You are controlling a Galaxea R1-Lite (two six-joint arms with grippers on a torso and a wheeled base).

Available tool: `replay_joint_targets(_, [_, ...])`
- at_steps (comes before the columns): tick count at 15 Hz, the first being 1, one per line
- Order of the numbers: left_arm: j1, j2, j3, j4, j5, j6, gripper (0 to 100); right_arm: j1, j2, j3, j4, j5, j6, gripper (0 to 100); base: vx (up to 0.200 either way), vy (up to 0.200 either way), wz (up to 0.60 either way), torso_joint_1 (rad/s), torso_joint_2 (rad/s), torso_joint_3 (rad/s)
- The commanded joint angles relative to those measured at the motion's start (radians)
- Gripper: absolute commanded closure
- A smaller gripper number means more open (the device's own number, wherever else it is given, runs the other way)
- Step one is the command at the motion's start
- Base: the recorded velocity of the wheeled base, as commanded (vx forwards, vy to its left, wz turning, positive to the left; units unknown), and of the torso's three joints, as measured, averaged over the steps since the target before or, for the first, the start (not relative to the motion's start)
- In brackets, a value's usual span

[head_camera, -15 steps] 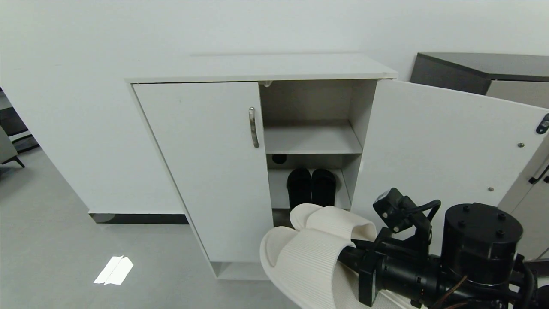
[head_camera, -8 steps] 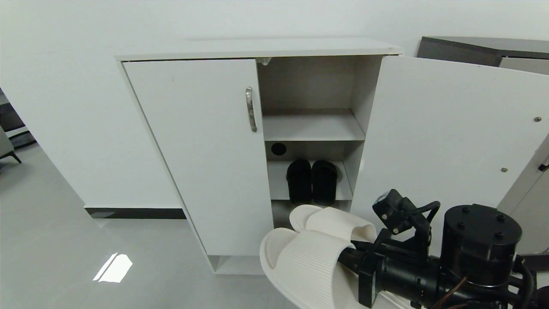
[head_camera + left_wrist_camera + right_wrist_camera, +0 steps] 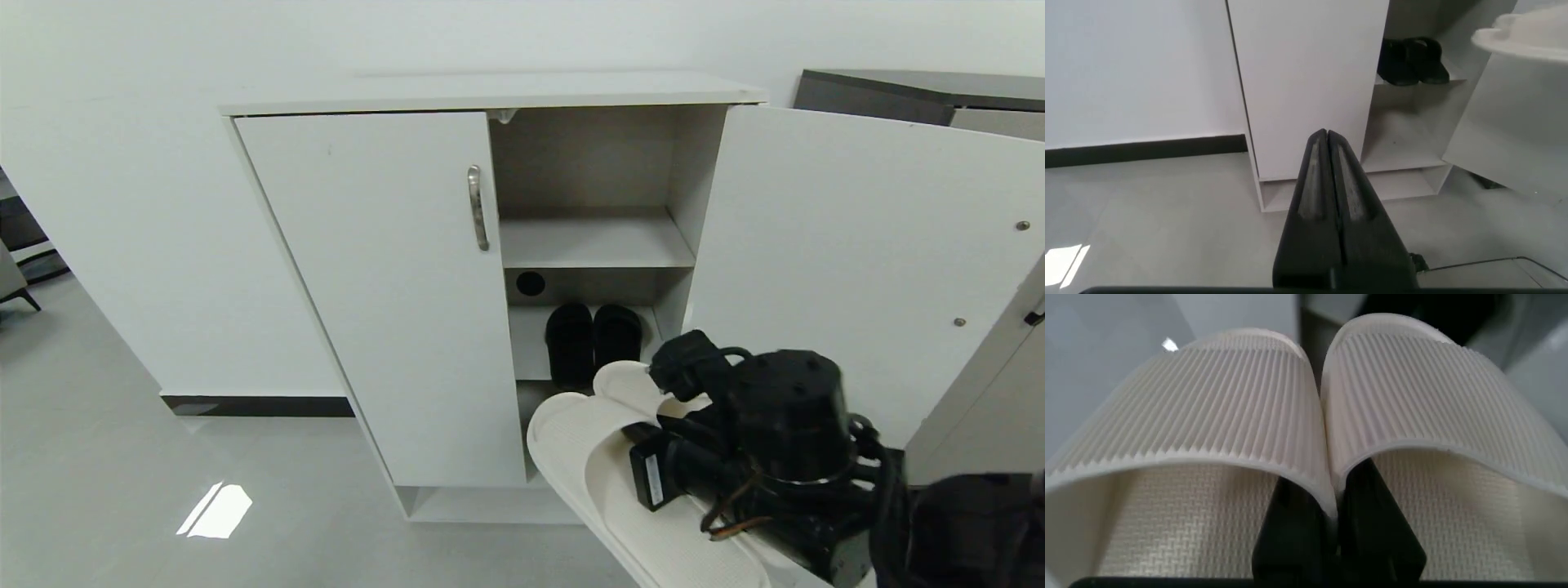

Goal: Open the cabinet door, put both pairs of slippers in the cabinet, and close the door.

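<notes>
- My right arm's swung the white slippers up toward the open cabinet, lower centre.
- Right gripper pinches both straps; my left gripper is shut, empty.
- Next, I reckon: slide them onto a free shelf, black slippers already in.

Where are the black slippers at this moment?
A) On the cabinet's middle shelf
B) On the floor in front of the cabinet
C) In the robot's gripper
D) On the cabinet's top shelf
A: the black slippers sit side by side on the middle shelf of the cabinet, behind its open door, while the right gripper holds the white slippers.
</notes>
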Motion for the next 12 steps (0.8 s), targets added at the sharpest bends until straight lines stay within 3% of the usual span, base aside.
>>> replay_joint_targets(1, [0.0, 0.0, 0.0, 0.0, 0.0, 0.002, 100, 0.054, 0.042, -0.439, 0.536, -0.2, 0.212, 100, 0.0, 0.0, 0.0, 0.0, 0.0, 0.0])
replay_joint_targets(3, [0.0, 0.0, 0.0, 0.0, 0.0, 0.0, 100, 0.071, 0.147, -0.697, 0.748, -0.35, 0.361, 100, 0.0, 0.0, 0.0, 0.0, 0.0, 0.0])
replay_joint_targets(6, [0.0, 0.0, 0.0, 0.0, 0.0, 0.0, 100, 0.071, 0.207, -0.775, 0.751, -0.45, 0.358, 100, 0.0, 0.0, 0.0, 0.0, 0.0, 0.0])
replay_joint_targets(8, [0.0, 0.0, 0.0, 0.0, 0.0, 0.0, 100, 0.07, 0.213, -0.729, 0.605, -0.458, 0.278, 100, 0.0, 0.0, 0.0, 0.0, 0.0, 0.0])
replay_joint_targets(12, [0.0, 0.0, 0.0, 0.0, 0.0, -0.001, 100, 0.051, 0.235, -0.588, 0.176, -0.508, 0.033, 100, 0.0, 0.0, 0.0, 0.0, 0.0, 0.0])
